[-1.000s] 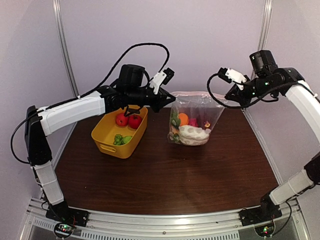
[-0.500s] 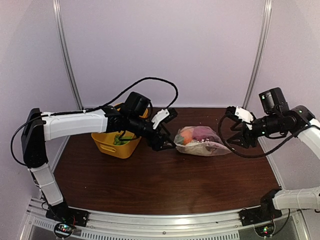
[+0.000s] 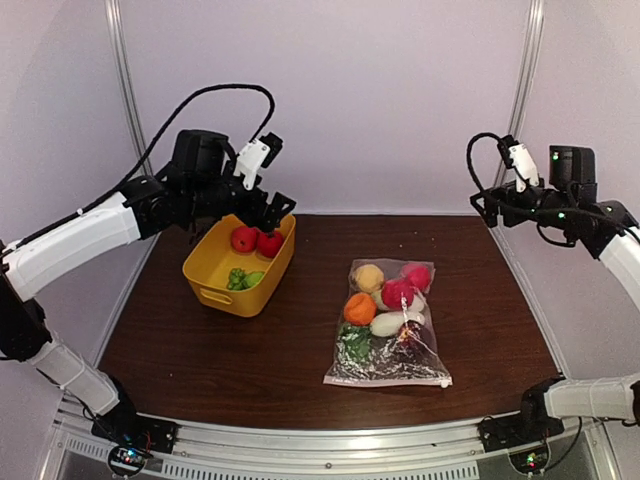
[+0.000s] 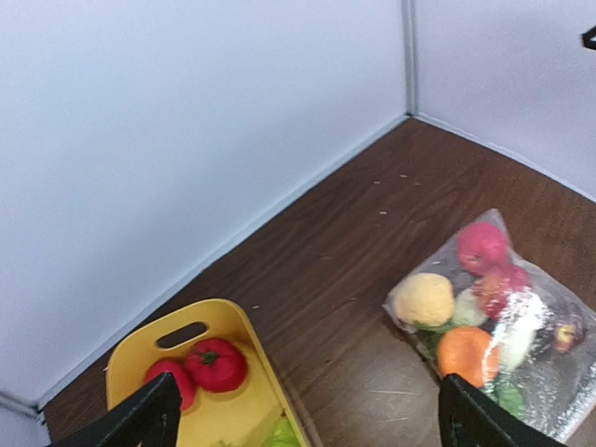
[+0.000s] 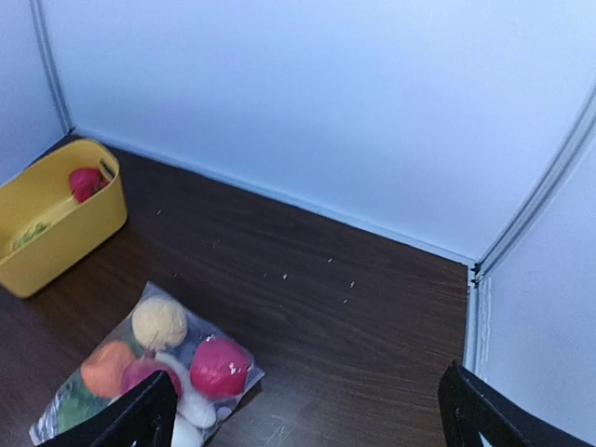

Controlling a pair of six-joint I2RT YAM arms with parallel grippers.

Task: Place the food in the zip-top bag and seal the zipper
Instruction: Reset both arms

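Observation:
The clear zip-top bag (image 3: 392, 366) lies flat on the brown table, right of centre, with several pieces of food inside: a yellow ball (image 3: 369, 277), a pink one (image 3: 415, 275), an orange one (image 3: 359, 308), a white one (image 3: 388, 324) and something green (image 3: 355, 344). I cannot make out its zipper. Two red tomatoes (image 3: 256, 241) and a green piece (image 3: 245, 279) sit in the yellow tub (image 3: 213, 293). My left gripper (image 3: 272, 210) hangs open above the tub, holding nothing. High at the back right, my right gripper (image 3: 489, 208) is open and holds nothing too.
White walls and metal corner posts close the table at the back and sides. In the left wrist view the tub (image 4: 244, 346) is below left and the bag (image 4: 545, 372) below right. The right wrist view has the bag (image 5: 223, 335) lower left and the tub (image 5: 56, 223) far left.
Both grippers opened and let go of the bag, which dropped from upright to flat on the table. Both arms then rose and drew apart, the left over the tub.

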